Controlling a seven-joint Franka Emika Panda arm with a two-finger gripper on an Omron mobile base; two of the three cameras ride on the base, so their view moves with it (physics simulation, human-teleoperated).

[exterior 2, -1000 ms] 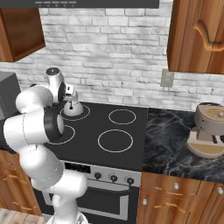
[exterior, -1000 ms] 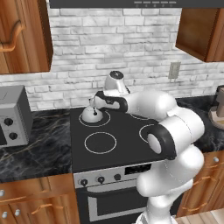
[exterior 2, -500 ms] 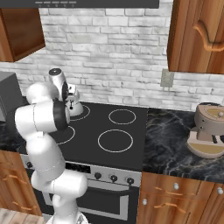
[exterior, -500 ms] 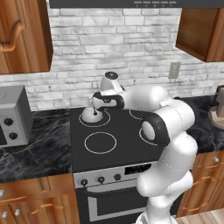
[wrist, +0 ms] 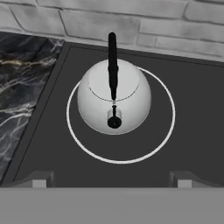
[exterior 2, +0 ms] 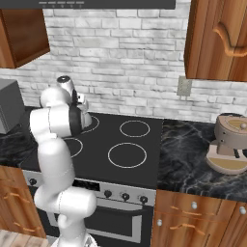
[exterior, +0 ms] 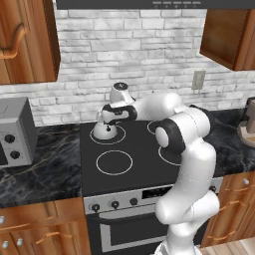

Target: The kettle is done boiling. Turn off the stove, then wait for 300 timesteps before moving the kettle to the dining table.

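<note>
Silvery-white kettle (wrist: 114, 97) with black handle, black stove (wrist: 183, 92) with white burner rings, dark white-veined counter (wrist: 17, 83)

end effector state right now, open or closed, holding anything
End effector: open, holding nothing, fingertips spread wide above the kettle on the stove.
</note>
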